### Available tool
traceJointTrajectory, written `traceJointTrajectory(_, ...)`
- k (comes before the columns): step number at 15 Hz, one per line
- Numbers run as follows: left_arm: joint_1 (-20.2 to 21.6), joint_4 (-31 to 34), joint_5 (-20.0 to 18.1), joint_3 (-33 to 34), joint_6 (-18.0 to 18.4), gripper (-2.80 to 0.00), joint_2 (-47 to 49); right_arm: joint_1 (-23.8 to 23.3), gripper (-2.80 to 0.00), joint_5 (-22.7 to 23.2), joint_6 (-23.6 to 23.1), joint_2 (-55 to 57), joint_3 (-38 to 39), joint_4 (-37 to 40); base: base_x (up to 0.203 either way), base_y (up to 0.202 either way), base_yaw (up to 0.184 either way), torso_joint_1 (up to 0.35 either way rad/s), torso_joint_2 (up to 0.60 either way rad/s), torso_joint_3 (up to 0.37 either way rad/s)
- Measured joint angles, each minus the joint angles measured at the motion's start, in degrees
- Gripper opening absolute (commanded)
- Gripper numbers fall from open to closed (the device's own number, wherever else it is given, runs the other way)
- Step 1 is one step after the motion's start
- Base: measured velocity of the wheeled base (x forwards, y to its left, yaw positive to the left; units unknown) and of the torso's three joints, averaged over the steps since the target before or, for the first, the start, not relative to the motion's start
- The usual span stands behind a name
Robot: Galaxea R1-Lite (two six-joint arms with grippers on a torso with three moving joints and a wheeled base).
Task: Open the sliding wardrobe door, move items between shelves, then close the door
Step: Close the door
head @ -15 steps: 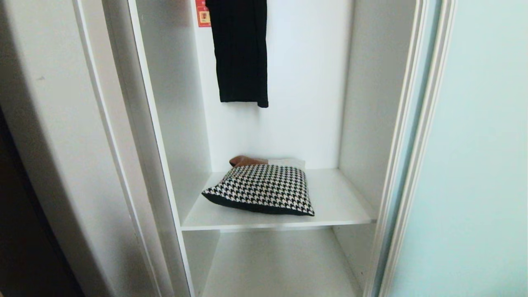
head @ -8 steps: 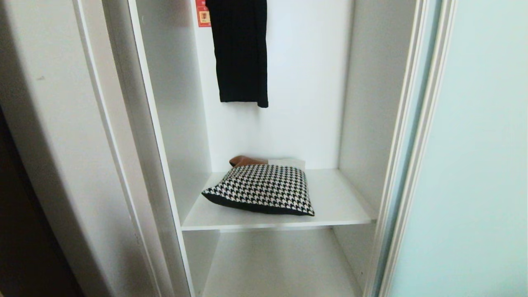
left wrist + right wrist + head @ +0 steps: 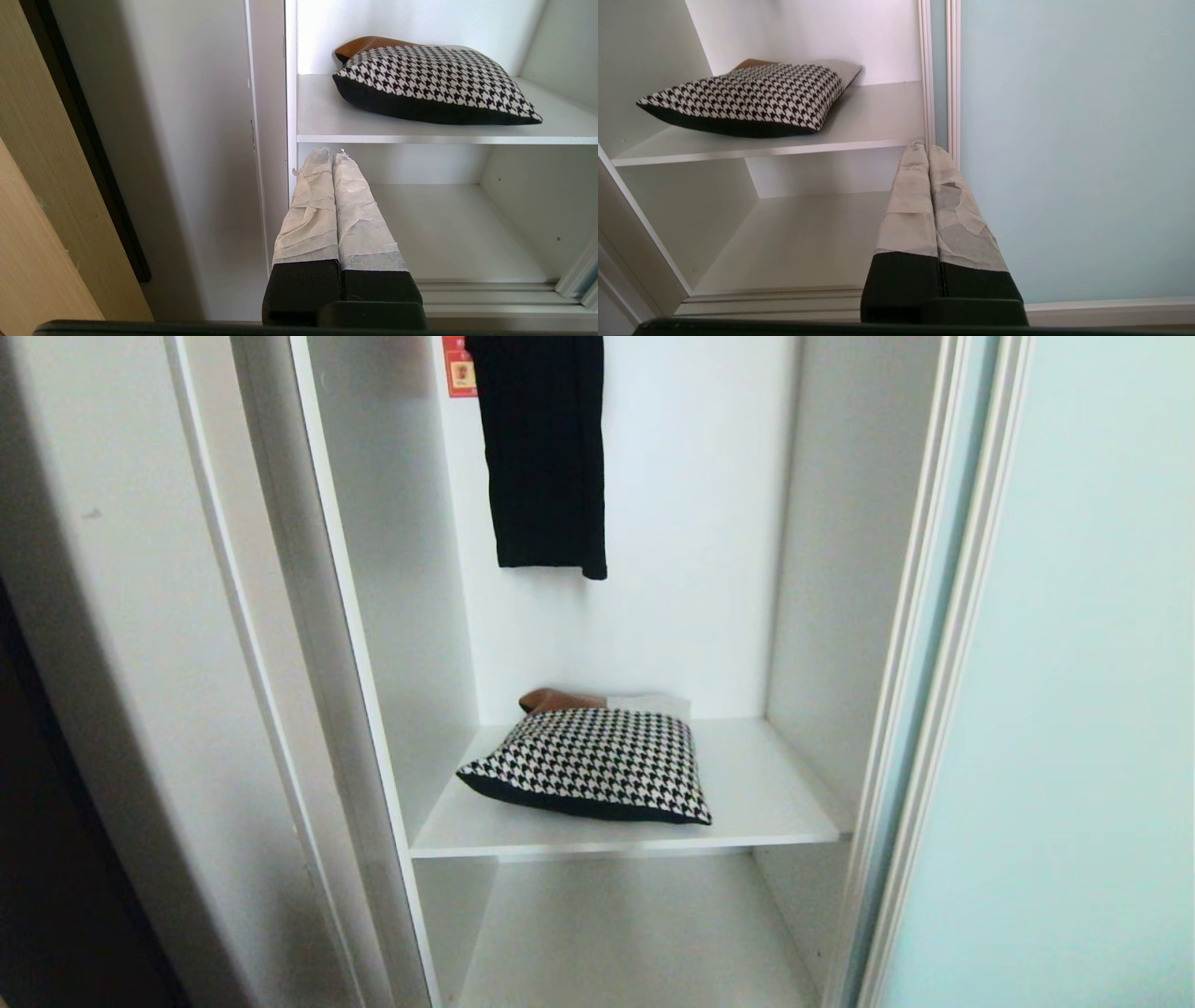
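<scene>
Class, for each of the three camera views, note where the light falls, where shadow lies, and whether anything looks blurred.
Head view: back wall bright, dark band at far left, cushion sharp. Left wrist view: cushion well lit, soft shadow under the upper shelf, left gripper sharp. Right wrist view: sliding door evenly lit without glare, lower shelf dimmer, right gripper sharp.

Black ribbed garment (image 3: 546,457) hangs inside – red tag (image 3: 457,369) beside it.

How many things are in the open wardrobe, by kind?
Cushions: 2
Black garment: 1
Red tag: 1
Shelves: 2, upper and lower
Total: 6
</scene>
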Motion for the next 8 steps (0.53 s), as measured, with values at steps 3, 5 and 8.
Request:
traceJointTrajectory(3,0.00,0.01,0.00,0.00,0.00,-2.80,0.02,-0.02,-2.80,0.06,2.40,-0.40,0.00,0.10,0.000,0.000,0.000,0.000,0.00,0.000)
traceJointTrajectory(5,-0.01,-0.01,0.00,-0.02,0.01,-2.80,0.02,-0.02,-2.80,0.12,5.66,-0.48,0.00,0.37,0.000,0.000,0.000,0.000,0.00,0.000)
traceJointTrajectory(8,-0.02,0.00,-0.01,-0.02,-0.02,-2.80,0.02,-0.02,-2.80,-0.27,6.58,-0.48,0.02,0.29,0.000,0.000,0.000,0.000,0.00,0.000)
